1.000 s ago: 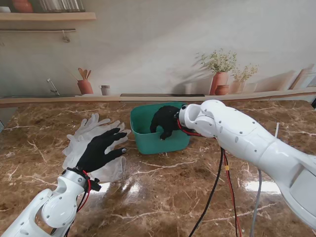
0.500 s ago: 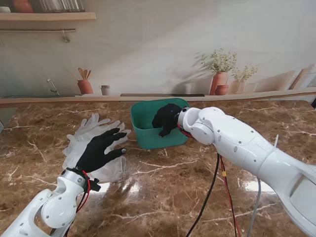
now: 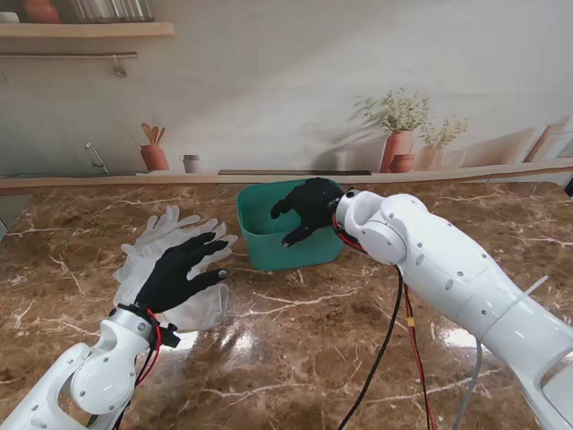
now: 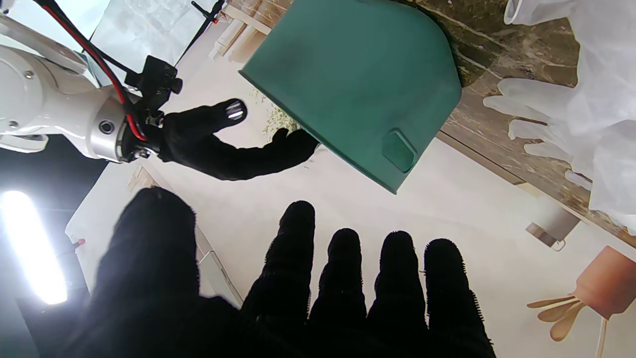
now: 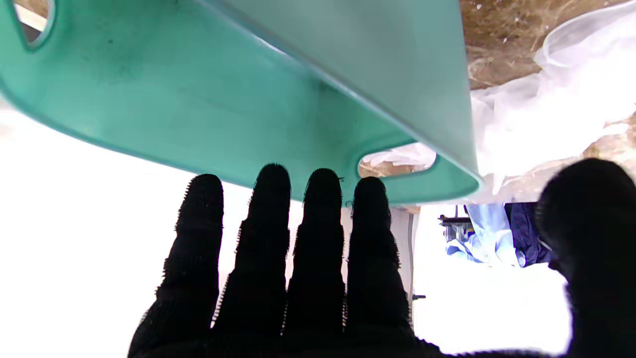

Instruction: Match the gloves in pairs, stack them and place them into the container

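Two black-gloved hands are what you have in front of you, and neither has hold of anything. Take the green container (image 3: 288, 235) as your landmark: it stands upright on the marble table (image 3: 295, 349), toward the far edge. Your right hand (image 3: 307, 208) hangs over the container's open top, near its right rim, fingers spread and straight; the right wrist view shows the fingertips (image 5: 272, 181) level with the rim beside a handle cut-out, with nothing between them. I cannot tell whether they touch the rim.

The translucent white gloves (image 3: 157, 244) lie in a loose overlapping heap on the table to the left of the container, near it but apart. I cannot tell how many there are. Your left hand (image 3: 182, 267) lies flat over the heap, palm down, fingers splayed toward the container, grasping nothing; whether it presses on the gloves I cannot tell.

No writing, brand or label can be read on the container, on the gloves or on either arm. What shows of the container's inside holds no glove.
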